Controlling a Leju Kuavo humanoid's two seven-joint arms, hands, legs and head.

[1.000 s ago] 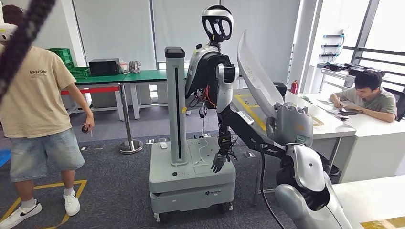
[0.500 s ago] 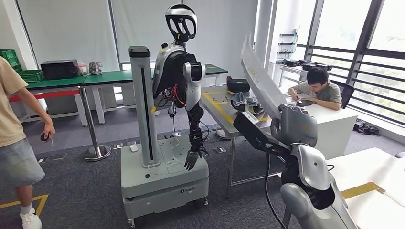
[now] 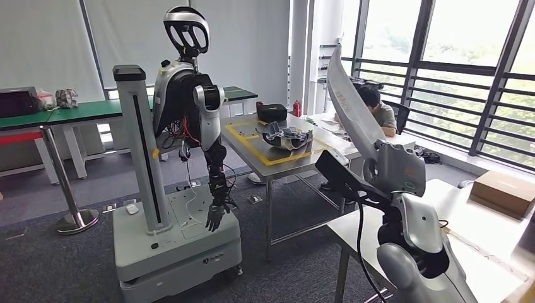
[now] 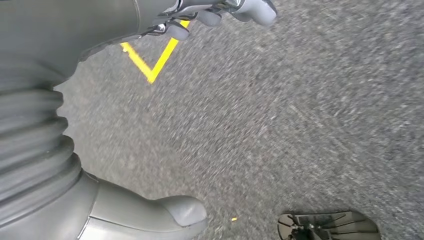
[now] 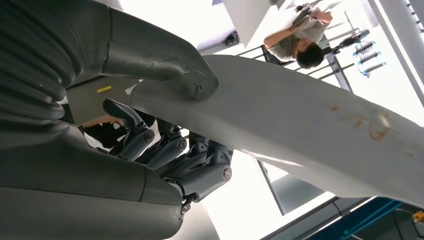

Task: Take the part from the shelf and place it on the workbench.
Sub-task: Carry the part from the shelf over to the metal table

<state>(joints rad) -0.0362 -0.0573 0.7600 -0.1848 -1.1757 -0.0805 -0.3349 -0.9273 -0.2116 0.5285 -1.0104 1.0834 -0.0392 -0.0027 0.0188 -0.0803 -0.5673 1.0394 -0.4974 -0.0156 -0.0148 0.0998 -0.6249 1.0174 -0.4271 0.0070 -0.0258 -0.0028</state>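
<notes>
The part is a long, curved, pale grey panel. My right hand holds it upright at the lower right of the head view. In the right wrist view the thumb presses on one face of the part and the dark fingers curl under the other face. A white workbench lies just right of that arm. My left hand hangs over grey carpet, thumb and fingers well apart, holding nothing.
A cardboard box sits on the white bench. A grey table with yellow tape carries a dark part. Another humanoid hangs on a stand with a wheeled base. A person sits behind my panel.
The camera has turned right, so the whole scene has slid left. The standing person has left the picture, and windows and the white bench have come in. My right hand still holds the part.
</notes>
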